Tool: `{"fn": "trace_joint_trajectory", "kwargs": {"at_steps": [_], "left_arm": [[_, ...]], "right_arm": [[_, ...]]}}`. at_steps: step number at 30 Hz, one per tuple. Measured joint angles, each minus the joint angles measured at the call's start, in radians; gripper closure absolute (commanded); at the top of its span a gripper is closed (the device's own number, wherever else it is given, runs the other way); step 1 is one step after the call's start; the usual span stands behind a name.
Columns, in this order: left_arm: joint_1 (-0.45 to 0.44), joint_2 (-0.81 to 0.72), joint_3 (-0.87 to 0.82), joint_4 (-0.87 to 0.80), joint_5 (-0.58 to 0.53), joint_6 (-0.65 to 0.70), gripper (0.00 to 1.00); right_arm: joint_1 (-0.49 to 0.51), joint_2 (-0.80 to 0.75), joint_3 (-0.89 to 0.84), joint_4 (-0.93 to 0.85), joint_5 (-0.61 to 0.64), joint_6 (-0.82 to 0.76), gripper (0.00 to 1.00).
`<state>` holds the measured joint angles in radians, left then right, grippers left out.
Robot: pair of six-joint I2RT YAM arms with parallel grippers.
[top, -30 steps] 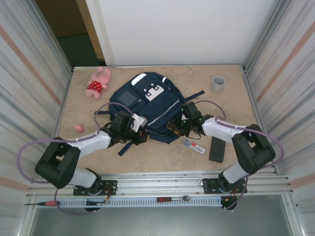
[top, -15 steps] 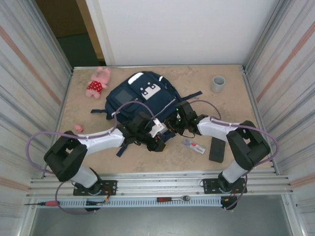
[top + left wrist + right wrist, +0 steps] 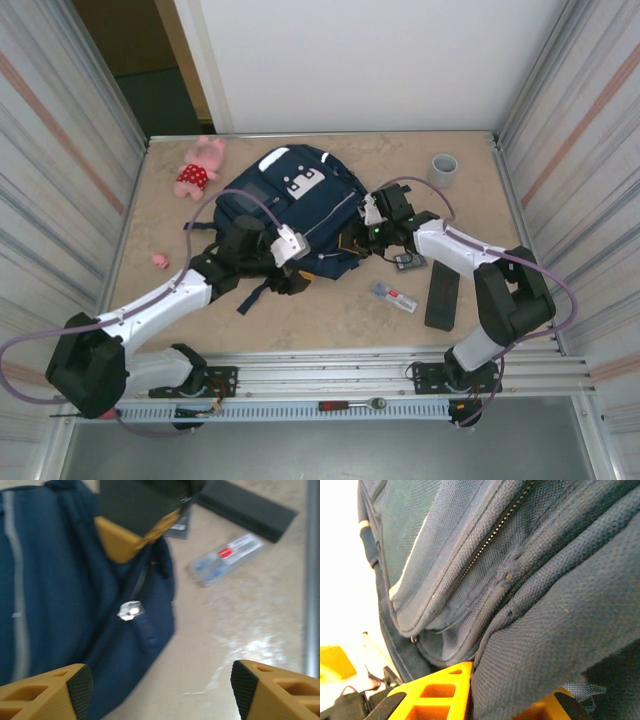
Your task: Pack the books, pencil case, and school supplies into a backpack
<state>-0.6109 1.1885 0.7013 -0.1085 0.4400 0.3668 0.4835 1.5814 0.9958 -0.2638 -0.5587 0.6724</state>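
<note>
The table (image 3: 485,205) is a pale stone-like top, closed by ribbed metal walls (image 3: 60,150) on both sides and a white wall (image 3: 360,60) behind. The backpack (image 3: 300,205) lies flat in the middle, its white patches toward the far wall.

My right gripper (image 3: 502,700) is clenched on a fold of the navy fabric at the near right edge of the bag. I judge that I hold it there to lift the lip of the opening, so that things can slide in. My left gripper (image 3: 160,692) is released, the jaws wide apart with nothing between them. It hovers over the near corner of the bag, close to the zipper pull (image 3: 129,611). I think it is free so that it can take hold of the bag.

The pencil case (image 3: 441,298) lies right of the bag, just beside my right arm. The clear pack (image 3: 395,296) with the red label is on the near side of that case, and the dark grey rectangle (image 3: 408,262) is near my right forearm. All three are outside the bag, so the packing is not finished.

There is bare table between the bag and the rail (image 3: 330,360) at the near edge, enough for a low sweep. Around the supplies it is crowded, because my right arm stands above them. The grey cup (image 3: 443,170) and the pink plush toy (image 3: 200,167) are well apart, near the far edge.
</note>
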Motion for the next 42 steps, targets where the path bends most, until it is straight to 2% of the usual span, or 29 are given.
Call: {"fn": "trace_joint_trajectory", "kwargs": {"at_steps": [4, 8, 14, 23, 29, 31, 32, 33, 34, 35, 36, 39, 42], "left_arm": [[0.021, 0.013, -0.024, 0.016, -0.082, 0.122, 0.23], [0.023, 0.077, -0.029, 0.053, -0.114, 0.216, 0.23], [0.023, 0.184, -0.029, 0.129, -0.154, 0.290, 0.19], [0.031, 0.143, -0.029, 0.172, -0.087, 0.367, 0.18], [0.073, 0.165, -0.027, 0.169, -0.068, 0.437, 0.23], [0.079, 0.202, -0.027, 0.186, -0.072, 0.446, 0.29], [0.079, 0.223, -0.026, 0.193, -0.073, 0.451, 0.35], [0.079, 0.248, -0.022, 0.200, -0.073, 0.458, 0.50], [0.079, 0.273, -0.016, 0.207, -0.071, 0.460, 0.73], [0.079, 0.294, -0.008, 0.216, -0.071, 0.462, 0.84], [0.076, 0.309, 0.000, 0.219, -0.070, 0.465, 0.91], [0.054, 0.315, 0.010, 0.206, -0.066, 0.468, 1.00], [0.022, 0.311, 0.011, 0.188, -0.068, 0.445, 1.00]], "right_arm": [[-0.013, 0.000, 0.016, -0.042, -0.039, -0.058, 0.88], [-0.021, 0.000, 0.039, -0.072, -0.056, -0.103, 0.88], [-0.030, 0.000, 0.059, -0.099, -0.066, -0.136, 0.90], [-0.054, 0.000, 0.059, -0.141, -0.072, -0.178, 0.97], [-0.075, 0.000, 0.061, -0.185, -0.092, -0.211, 0.97], [-0.080, 0.000, 0.067, -0.198, -0.095, -0.218, 0.97], [-0.080, 0.000, 0.070, -0.202, -0.095, -0.219, 0.96], [-0.080, 0.000, 0.072, -0.203, -0.097, -0.222, 0.96], [-0.080, 0.000, 0.074, -0.205, -0.097, -0.222, 0.96], [-0.080, 0.000, 0.074, -0.206, -0.097, -0.225, 0.94], [-0.080, 0.000, 0.074, -0.209, -0.096, -0.229, 0.91], [-0.092, -0.006, 0.076, -0.223, -0.086, -0.242, 0.69], [-0.105, -0.048, 0.098, -0.299, -0.024, -0.245, 0.49]]}}
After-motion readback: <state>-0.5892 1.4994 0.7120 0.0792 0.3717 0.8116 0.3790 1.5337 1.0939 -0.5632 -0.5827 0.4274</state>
